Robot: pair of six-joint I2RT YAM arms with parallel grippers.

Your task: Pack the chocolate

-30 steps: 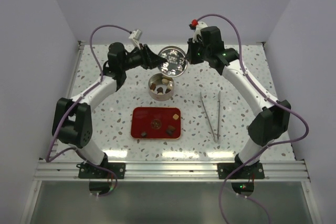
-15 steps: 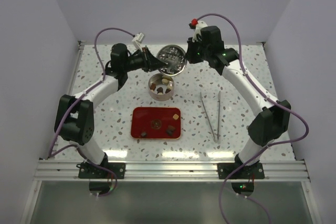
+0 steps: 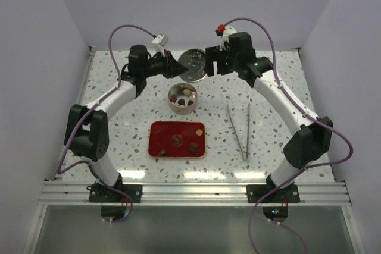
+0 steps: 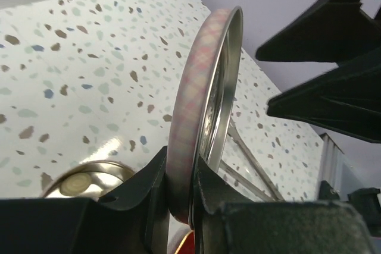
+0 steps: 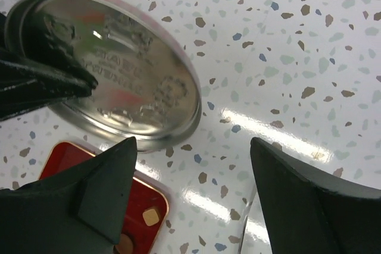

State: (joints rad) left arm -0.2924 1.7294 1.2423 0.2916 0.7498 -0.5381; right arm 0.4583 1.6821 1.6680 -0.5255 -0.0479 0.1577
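Above the speckled table (image 3: 119,141) the lid (image 3: 193,65) is pinched by the left gripper (image 4: 178,176); the right gripper (image 5: 191,147) is spread, empty. The chocolate (image 3: 193,146), likely light and brittle, is best nipped at its sides.

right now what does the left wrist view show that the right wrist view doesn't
Left wrist only: the lid's plaid rim edge-on, and the open tin with a chocolate inside. Right wrist only: the lid's shiny embossed face, and a chocolate piece on the red tray. Both: the lid pinched in the left gripper, the open right gripper, the speckled table.
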